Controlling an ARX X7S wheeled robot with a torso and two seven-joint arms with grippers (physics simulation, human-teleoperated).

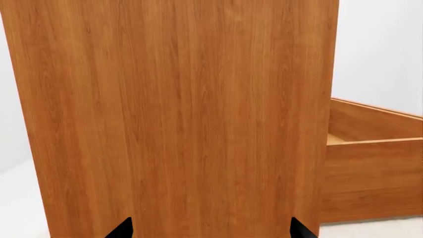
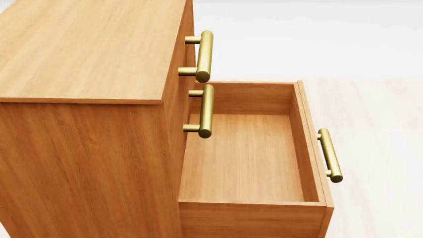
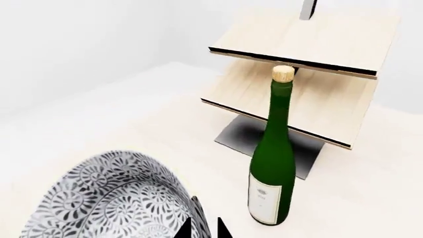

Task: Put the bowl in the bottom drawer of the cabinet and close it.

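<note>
While gripped at its rim, bowl [image 3: 106,198] sits close under right tool [image 3: 203,229], fingertips nearly together with thin wall pinched between, or so judged from right wrist view. Probably light, rigid, glazed and slippery, breakable if dropped; best held by rim, one finger inside, one outside, kept level. Just beside: green bottle [image 3: 272,153] with cork, upright, tall and likely easy to topple; behind it, pale wood rack [image 3: 297,74] with slanted shelves. Both well clear of drawer path only if swung wide. Bottom drawer [image 2: 248,163] pulled open, bare inside, brass handle [image 2: 329,154] at front; upper handles of cabinet [image 2: 86,59] overhanging its back edge. Left tool [image 1: 206,229] spread, holding nothing, facing cabinet side.
</note>
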